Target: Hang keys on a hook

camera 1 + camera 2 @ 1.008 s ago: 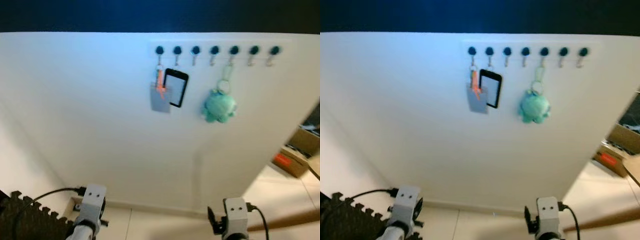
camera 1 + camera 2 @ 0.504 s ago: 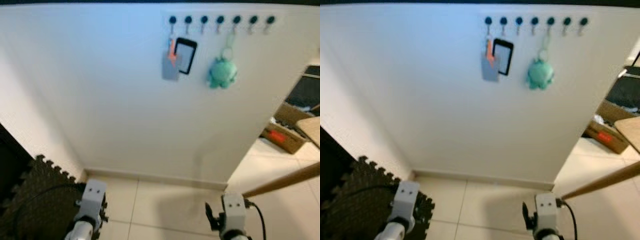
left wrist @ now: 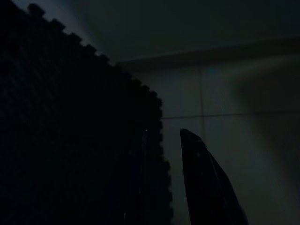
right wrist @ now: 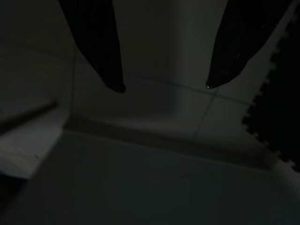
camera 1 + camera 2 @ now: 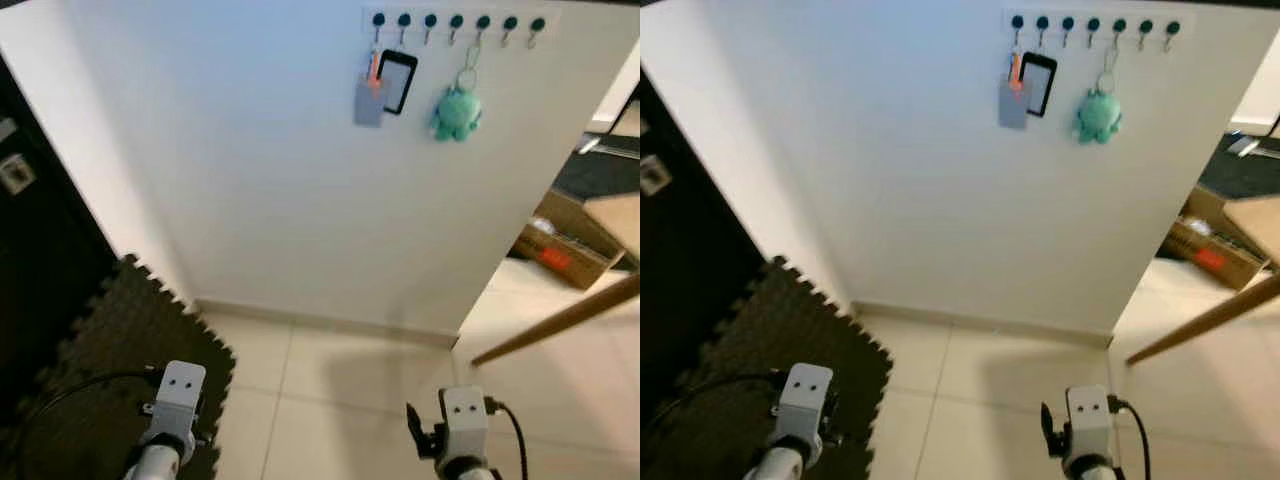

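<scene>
Dimly, left wrist view hides detail.

You see a smooth, matt white wall [image 5: 300, 180] above glossy pale floor tiles [image 5: 330, 390]. The dark interlocking mat [image 5: 110, 350] looks like rough foam. The teal toy [image 5: 456, 113] on the hook rail [image 5: 455, 20] looks plush, the box [image 5: 565, 245] plain cardboard, and the slanting leg [image 5: 560, 320] wood.

No legible text, labels or nos. anywhere.
</scene>
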Controlling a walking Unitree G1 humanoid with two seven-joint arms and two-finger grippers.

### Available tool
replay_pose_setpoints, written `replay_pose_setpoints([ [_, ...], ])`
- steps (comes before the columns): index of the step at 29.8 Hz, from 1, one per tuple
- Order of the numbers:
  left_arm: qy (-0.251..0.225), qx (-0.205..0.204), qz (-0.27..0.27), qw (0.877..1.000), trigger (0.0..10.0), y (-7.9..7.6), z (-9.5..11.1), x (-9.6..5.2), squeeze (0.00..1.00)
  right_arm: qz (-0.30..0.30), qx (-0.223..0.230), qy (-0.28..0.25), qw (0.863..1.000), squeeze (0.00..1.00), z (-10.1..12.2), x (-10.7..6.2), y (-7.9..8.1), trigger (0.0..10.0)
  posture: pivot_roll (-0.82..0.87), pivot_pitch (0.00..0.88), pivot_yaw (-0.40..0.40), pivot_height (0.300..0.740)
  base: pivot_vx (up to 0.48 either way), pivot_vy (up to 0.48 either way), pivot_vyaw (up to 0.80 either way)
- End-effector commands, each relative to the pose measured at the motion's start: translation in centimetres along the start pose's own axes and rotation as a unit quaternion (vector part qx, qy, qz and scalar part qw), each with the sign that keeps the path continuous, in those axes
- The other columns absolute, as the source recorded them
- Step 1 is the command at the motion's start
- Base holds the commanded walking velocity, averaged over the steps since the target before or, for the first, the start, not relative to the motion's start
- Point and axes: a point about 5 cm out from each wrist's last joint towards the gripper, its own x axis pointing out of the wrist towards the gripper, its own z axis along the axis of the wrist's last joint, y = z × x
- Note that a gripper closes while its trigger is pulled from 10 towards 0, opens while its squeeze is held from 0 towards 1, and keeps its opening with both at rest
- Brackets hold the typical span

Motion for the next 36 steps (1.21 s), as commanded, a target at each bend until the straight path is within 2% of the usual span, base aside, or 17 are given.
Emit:
replay_pose_setpoints([
  [1,0.004,0.004,-0.002,1.000,10.0,-0.10,-0.37,-0.11,0.00,0.002,0.002,0.008,1.000,0.00,-0.45,-0.23,0.20,10.0,0.08,0.146,0.000,0.740,0.000,0.000,0.00],
  [31,0.006,0.008,-0.002,1.000,10.0,-0.01,-0.49,-0.24,0.00,0.005,0.008,0.012,1.000,0.00,-0.62,-0.14,0.38,10.0,0.08,0.147,0.001,0.740,0.000,0.000,0.00],
  [36,0.007,0.009,-0.002,1.000,10.0,0.03,-0.53,-0.27,0.00,0.004,0.011,0.013,1.000,0.00,-0.65,-0.17,0.41,10.0,0.08,0.149,0.002,0.740,0.000,0.000,-0.61],
])
